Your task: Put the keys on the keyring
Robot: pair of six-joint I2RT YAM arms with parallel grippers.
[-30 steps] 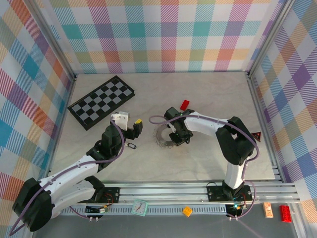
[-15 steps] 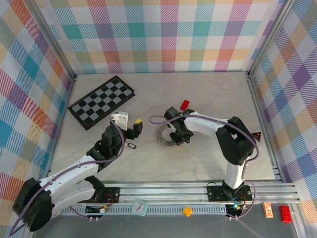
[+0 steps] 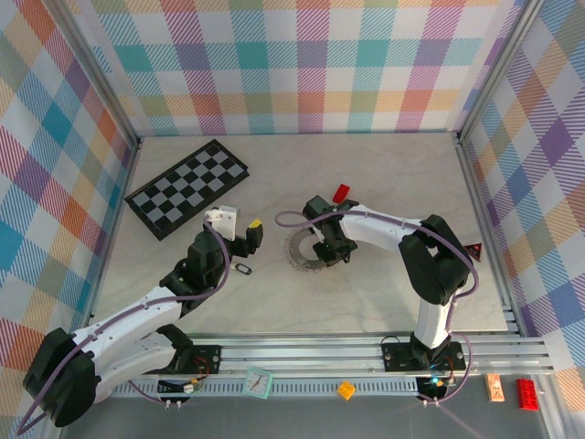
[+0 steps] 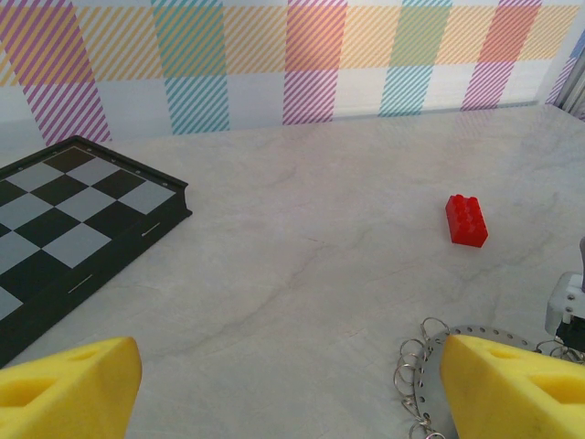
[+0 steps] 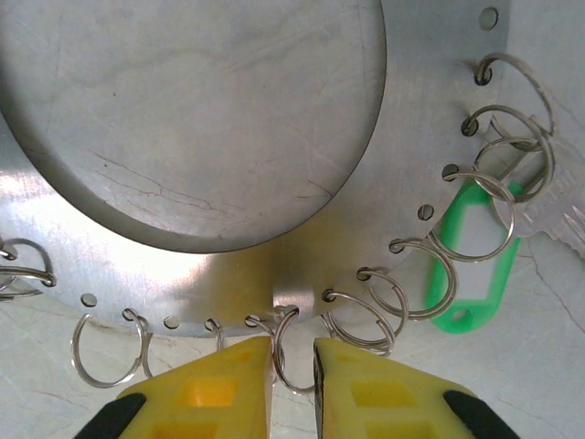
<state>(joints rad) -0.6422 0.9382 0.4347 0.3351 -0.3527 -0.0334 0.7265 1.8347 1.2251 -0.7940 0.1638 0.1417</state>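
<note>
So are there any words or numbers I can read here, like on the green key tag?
No words or numbers can be read.
green key tag: no writing shows on its label.
red triangle sign beside the right arm: too small to read.
teal clock face on the front rail: marks too small to read.

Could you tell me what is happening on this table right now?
The right gripper is part open around a small split ring at the rim of the keyring, which lies flat on the table. The green-headed key already hangs from another split ring. The black-headed key lies loose on the table beside the left gripper, which is open and empty.
</note>
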